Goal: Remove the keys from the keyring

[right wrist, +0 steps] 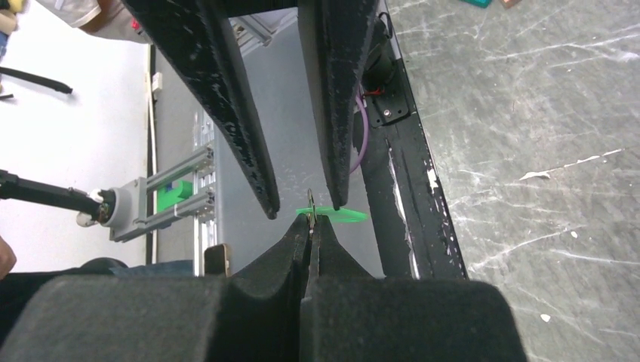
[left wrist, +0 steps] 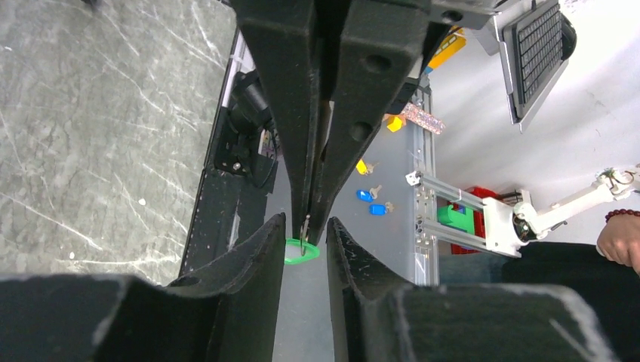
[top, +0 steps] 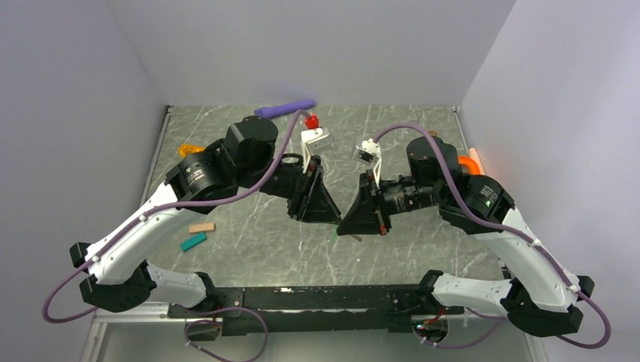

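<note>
My right gripper [right wrist: 309,228] is closed tight, its fingertips pressed together on the thin wire ring [right wrist: 310,201], which stands up just past the tips. My left gripper [left wrist: 306,225] is open with a moderate gap and grips nothing. Its two fingers [left wrist: 256,264] straddle the right gripper's closed tips, the ring and the key.

The key [right wrist: 343,215] hangs on the ring right at the right gripper's tips. On the right wrist camera it lies flat and almost edge-on. Its long axis runs level across the view, from the ring out toward the table side, passing under one left fingertip. On the left wrist camera it sits in the gap between the left fingers, close against one of them; I cannot tell whether it touches.

From above, the key is only a green speck just below where the two grippers meet, over the middle of the table [top: 249,241] toward its near edge.

The labels I can find are on both arms' joints, too small to read.

Well off to the left lie a tan block [top: 201,227] and a teal block [top: 193,241].
</note>
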